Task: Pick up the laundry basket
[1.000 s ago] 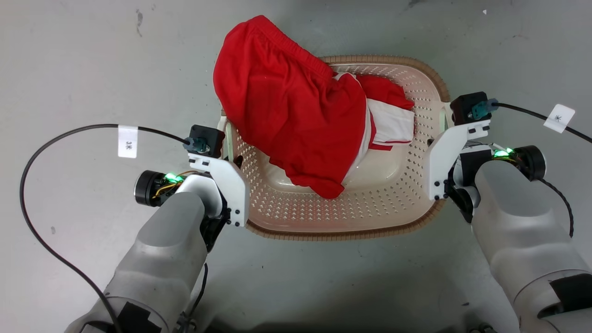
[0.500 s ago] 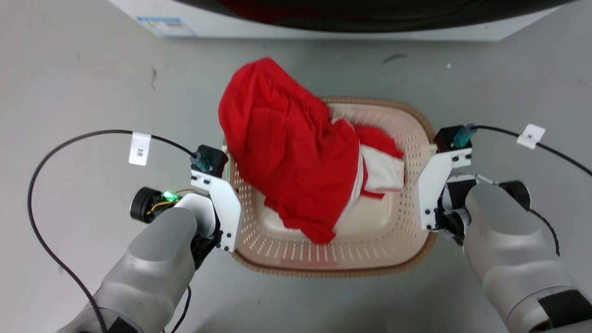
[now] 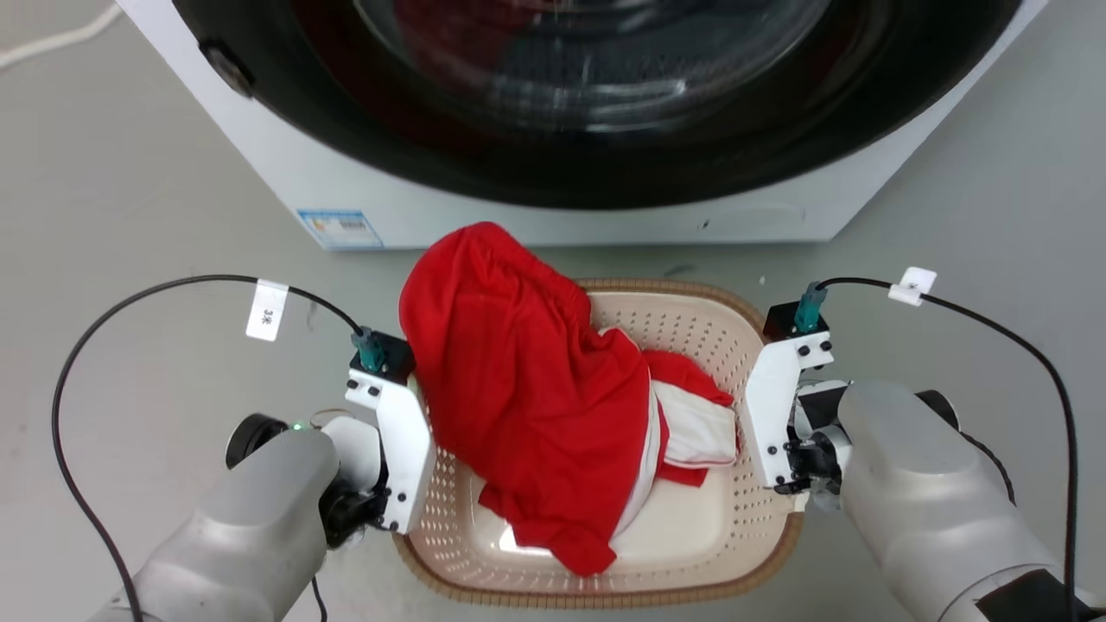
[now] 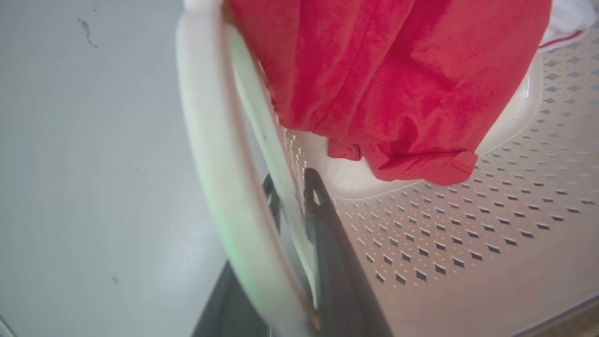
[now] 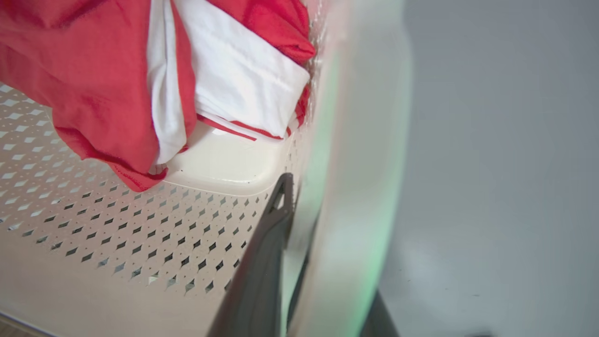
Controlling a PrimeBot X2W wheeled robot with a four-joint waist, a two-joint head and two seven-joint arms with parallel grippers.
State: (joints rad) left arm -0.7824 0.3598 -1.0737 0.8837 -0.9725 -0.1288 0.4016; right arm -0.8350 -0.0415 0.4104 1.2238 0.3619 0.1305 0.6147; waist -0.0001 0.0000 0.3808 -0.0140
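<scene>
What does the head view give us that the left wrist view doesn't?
Head view adds: the washing machine behind the basket, the right arm at the basket's right side, and the tagged cables.
Left wrist view adds: a close look at the grip. The left gripper has one dark finger on either side of the white handle.
Shared: the basket with its perforated walls, the red garment draped over its left rim, and the grey floor.

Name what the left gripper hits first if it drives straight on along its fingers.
Probably the red garment hanging just beyond the left gripper's inner finger, inside the laundry basket; depth is unclear.
</scene>
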